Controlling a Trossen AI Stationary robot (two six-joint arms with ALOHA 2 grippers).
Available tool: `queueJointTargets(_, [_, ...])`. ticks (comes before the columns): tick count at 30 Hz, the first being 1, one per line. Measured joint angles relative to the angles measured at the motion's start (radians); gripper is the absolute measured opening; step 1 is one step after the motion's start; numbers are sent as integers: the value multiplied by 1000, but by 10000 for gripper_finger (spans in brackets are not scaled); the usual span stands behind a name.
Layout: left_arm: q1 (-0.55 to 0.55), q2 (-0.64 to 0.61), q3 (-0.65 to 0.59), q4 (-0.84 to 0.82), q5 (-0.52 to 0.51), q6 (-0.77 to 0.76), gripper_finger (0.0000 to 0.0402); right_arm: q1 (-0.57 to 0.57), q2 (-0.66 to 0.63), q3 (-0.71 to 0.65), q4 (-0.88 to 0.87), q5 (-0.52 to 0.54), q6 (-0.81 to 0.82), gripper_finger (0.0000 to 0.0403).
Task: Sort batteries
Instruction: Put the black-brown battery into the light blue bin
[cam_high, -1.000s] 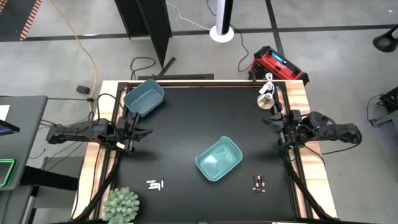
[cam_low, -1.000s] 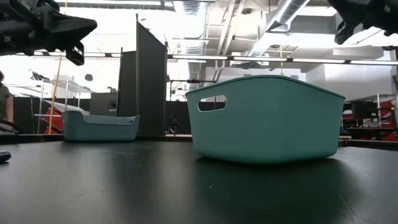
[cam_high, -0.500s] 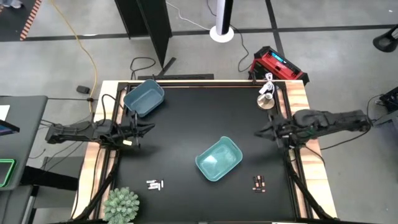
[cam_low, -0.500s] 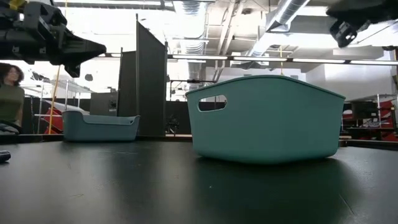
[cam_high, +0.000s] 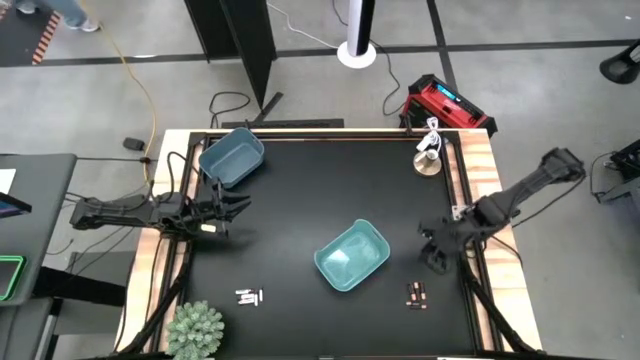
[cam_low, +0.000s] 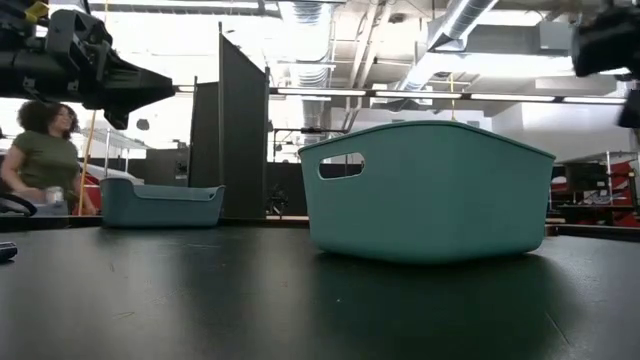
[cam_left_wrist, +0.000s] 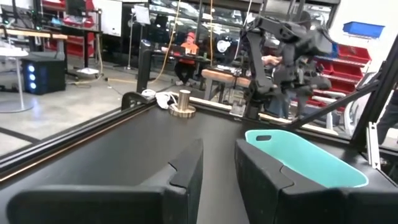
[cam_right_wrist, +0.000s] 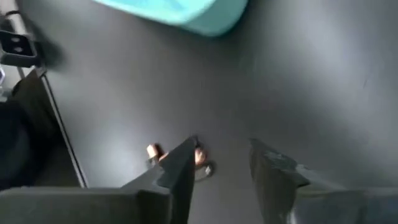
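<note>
Dark batteries with reddish marks (cam_high: 417, 294) lie on the black table near its near right corner; they also show in the right wrist view (cam_right_wrist: 180, 157). White batteries (cam_high: 250, 296) lie near the near left. My right gripper (cam_high: 432, 256) is open, tipped downward above the table just far of the dark batteries (cam_right_wrist: 221, 163). My left gripper (cam_high: 238, 207) is open and empty, held level above the table's left side, near the blue bin (cam_high: 231, 157); its fingers show a gap (cam_left_wrist: 217, 168). A teal bin (cam_high: 352, 256) stands mid-table.
A green plant (cam_high: 195, 330) stands at the near left corner. A brass-coloured object (cam_high: 430, 160) sits at the far right. The teal bin (cam_low: 430, 190) fills the low view's middle. A person (cam_low: 38, 160) stands beyond the table's edge.
My right gripper has swung from the table's right side toward the near edge and tipped downward, ending close to the dark batteries. My left gripper has moved a little toward the table's right. A person has walked into the low view.
</note>
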Motion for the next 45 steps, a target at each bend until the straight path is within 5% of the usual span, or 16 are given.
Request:
queueJointTargets(16, [0,0,0,74,-1,92,88,317,366,26,145,49,626,198])
queueJointTargets(30, [0,0,0,73,-1,101,87,358,590,139,91,59,754,190])
queueJointTargets(45, [0,0,0,72,-1,99,87,357,675,146,75,59,828,189])
